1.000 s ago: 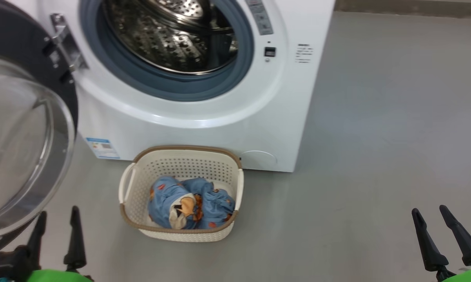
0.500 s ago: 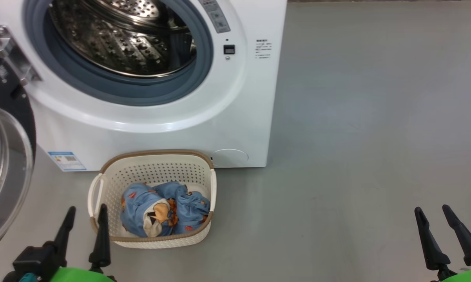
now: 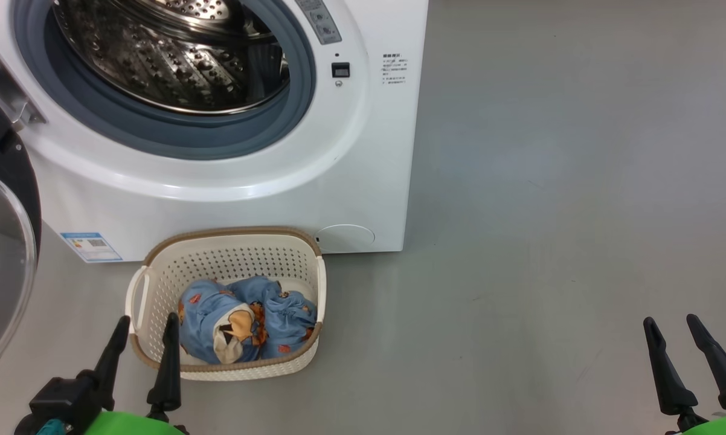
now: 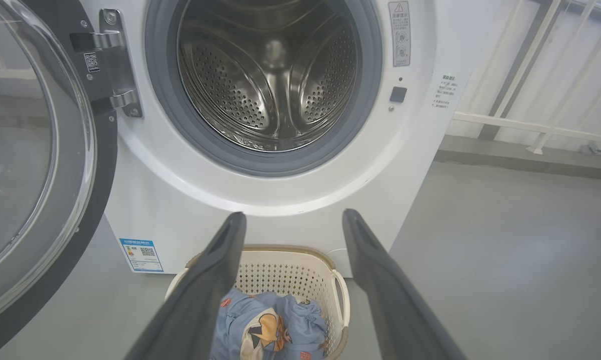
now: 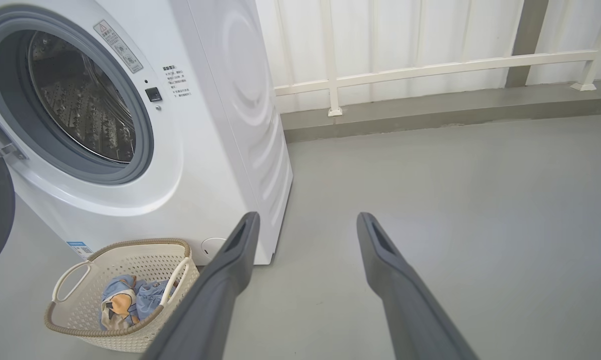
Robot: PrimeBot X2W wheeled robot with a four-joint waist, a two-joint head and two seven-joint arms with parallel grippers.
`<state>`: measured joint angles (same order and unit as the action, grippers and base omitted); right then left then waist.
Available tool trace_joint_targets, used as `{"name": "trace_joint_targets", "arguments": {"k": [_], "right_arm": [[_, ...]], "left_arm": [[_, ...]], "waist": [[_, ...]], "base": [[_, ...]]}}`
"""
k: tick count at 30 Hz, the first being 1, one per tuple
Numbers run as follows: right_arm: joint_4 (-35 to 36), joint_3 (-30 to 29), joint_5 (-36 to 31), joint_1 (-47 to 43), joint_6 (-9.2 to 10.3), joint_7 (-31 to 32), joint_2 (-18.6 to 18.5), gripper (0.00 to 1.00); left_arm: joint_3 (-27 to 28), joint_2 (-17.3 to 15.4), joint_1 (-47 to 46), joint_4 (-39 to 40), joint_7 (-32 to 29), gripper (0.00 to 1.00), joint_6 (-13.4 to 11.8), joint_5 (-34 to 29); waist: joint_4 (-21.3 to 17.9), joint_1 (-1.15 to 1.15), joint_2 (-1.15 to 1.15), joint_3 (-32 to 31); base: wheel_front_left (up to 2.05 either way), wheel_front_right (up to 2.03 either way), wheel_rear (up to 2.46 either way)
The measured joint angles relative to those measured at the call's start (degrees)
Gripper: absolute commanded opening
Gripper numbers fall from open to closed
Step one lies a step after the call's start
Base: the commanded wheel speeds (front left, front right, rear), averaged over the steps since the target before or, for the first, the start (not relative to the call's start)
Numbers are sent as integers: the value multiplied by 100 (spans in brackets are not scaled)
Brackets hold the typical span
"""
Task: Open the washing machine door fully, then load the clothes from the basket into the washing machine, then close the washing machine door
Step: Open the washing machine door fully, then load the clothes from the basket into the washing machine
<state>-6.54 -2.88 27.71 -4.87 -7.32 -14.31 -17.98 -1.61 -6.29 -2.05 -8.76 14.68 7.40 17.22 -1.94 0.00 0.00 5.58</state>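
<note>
The light blue bundle of clothes [image 3: 245, 320], printed with orange-brown bears and cream patches, lies crumpled in the bottom of the small cream-white perforated plastic basket [image 3: 230, 232] with the brown woven-look rim. The heap sits low, below the rim. The basket stands on the grey floor [image 3: 520, 211], just in front of the big white front-loading washing machine [image 3: 363, 181] and under its round opening, probably so that each lift from basket to drum is short.

The large round door [image 3: 3, 272], with its black ring and clear glass bowl, stands wide to the left on its hinge, clear of the opening. The perforated steel drum [image 3: 176, 54] looks empty inside its grey-blue rubber gasket [image 3: 157, 136]. I judge the opening step done and the loading not yet begun.

The left jaws are spread wide and hold nothing. They hang at the basket's near left corner, and in the left wrist view the bundle lies between the two fingers, so they seem lined up for a reach down into it. The right jaws are equally spread and empty, far to the right over bare floor, well apart from the basket and out of the way.

Loose cloth may trail and catch on the rim or the gasket.
</note>
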Motion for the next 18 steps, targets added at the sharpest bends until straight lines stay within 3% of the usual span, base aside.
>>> {"name": "trace_joint_targets", "arguments": {"k": [11,18], "right_arm": [[1,5,0,5,0,0,1,100],[2,5,0,18,0,0,2,100]], "left_arm": [[-162,-18,-29,-263,-2,100,0,452],[-209,-94,-57,-279,-2,100,0,539]], "waist": [[49,0,0,42],[52,0,0,105]], "base": [[0,-2,1],[47,-86,39]]}}
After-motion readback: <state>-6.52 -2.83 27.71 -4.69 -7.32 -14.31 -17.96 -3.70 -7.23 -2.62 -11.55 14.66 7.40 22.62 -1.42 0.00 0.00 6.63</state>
